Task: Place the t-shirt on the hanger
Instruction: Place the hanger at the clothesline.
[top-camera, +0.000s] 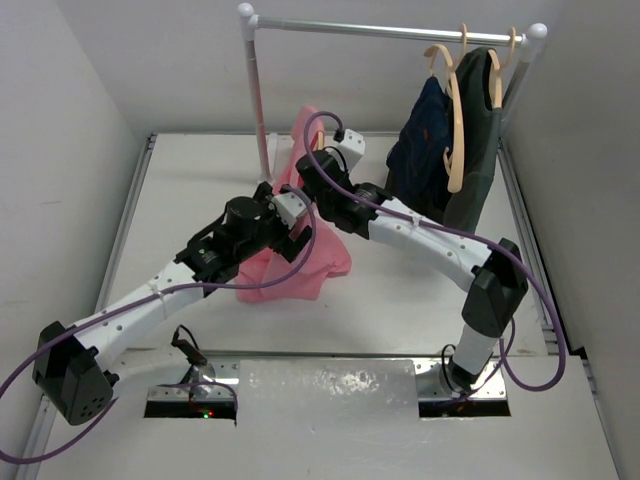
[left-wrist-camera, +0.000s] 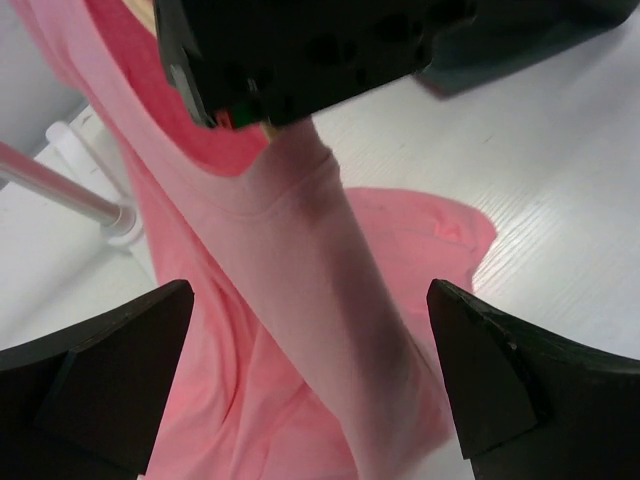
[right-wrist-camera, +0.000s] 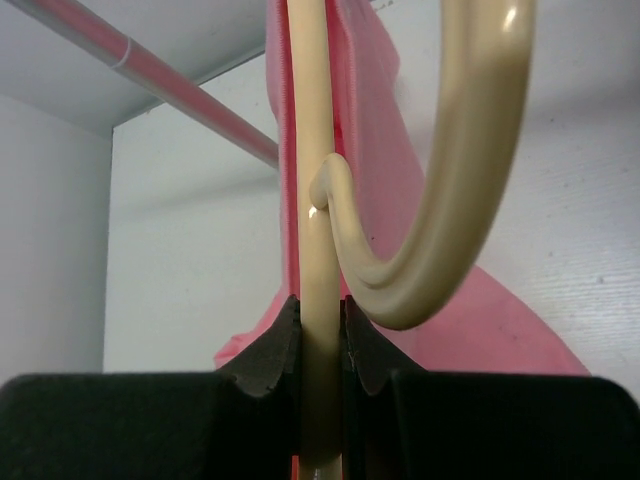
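One pink t-shirt (top-camera: 322, 258) is draped at the frame's centre, its lower end on the desk (top-camera: 400, 310). One hanger (right-wrist-camera: 312, 200) is clamped by the right end effector (right-wrist-camera: 322, 335). The left end effector (left-wrist-camera: 310, 330) is held apart. Two further hangers (top-camera: 455, 140) with two dark garments (top-camera: 425, 150) are seen upper right.

The pink t-shirt (left-wrist-camera: 300, 330) hangs between the left gripper's (left-wrist-camera: 308, 300) wide-spread fingers (left-wrist-camera: 110, 370), its neckline (left-wrist-camera: 280, 205) beyond the fingertips, under a black housing (left-wrist-camera: 330, 50).
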